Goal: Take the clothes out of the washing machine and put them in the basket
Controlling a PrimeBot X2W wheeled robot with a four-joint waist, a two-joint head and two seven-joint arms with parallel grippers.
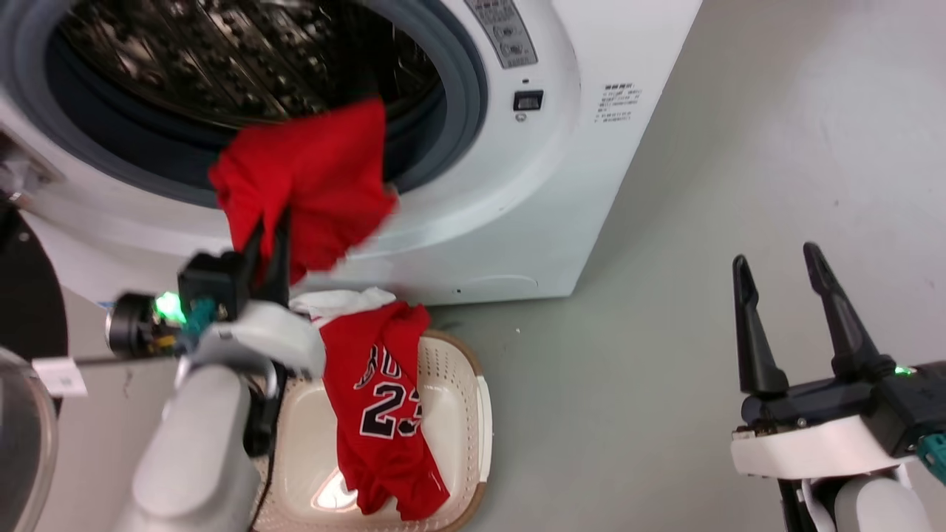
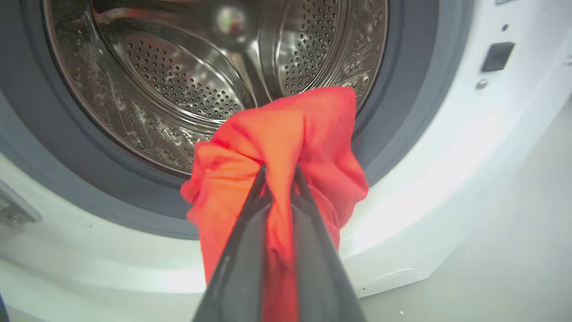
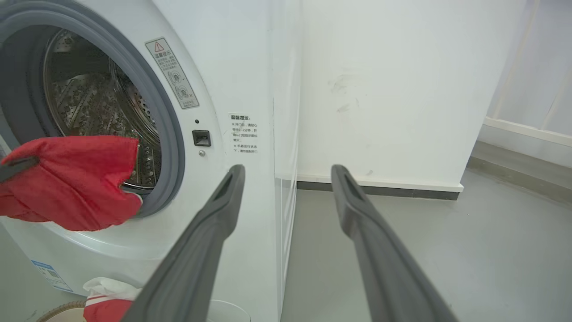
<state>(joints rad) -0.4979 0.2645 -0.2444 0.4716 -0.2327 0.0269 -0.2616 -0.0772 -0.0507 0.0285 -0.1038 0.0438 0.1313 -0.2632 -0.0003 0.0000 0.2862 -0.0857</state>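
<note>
Two pieces, jersey point(image 1: 384, 414) and white cloth point(image 1: 340, 301), lie in basket point(image 1: 473, 384) below left gripper point(image 1: 267, 230), which pinches last red garment point(image 1: 310, 185) at machine point(image 1: 517, 222) mouth; right gripper point(image 1: 783, 277) open, idle.

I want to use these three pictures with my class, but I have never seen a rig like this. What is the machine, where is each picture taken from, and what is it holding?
This is a wheeled robot with two arms. The head camera looks down on the work; the other two sit on the wrists, looking along each gripper's fingers. The left gripper is shut on a plain red garment, pulled out at the washing machine porthole. On the floor below stands the basket, holding a red "23" jersey and a white cloth. The right gripper is open, holding nothing, off to the side.
</note>
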